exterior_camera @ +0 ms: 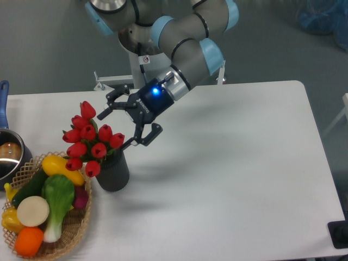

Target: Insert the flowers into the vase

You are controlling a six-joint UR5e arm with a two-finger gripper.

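flowers (89,142): one bunch, about nine red buds, stems in vase | vase (112,172): one, upright on desk (228,163) | gripper (126,120): fingers spread, holding nothing

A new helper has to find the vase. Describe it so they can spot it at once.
Start at the white table and go to its left side, where a wicker basket holds toy vegetables. The vase stands just right of that basket, below the open gripper. It is the only dark, plain cylinder, with red flowers in its mouth.
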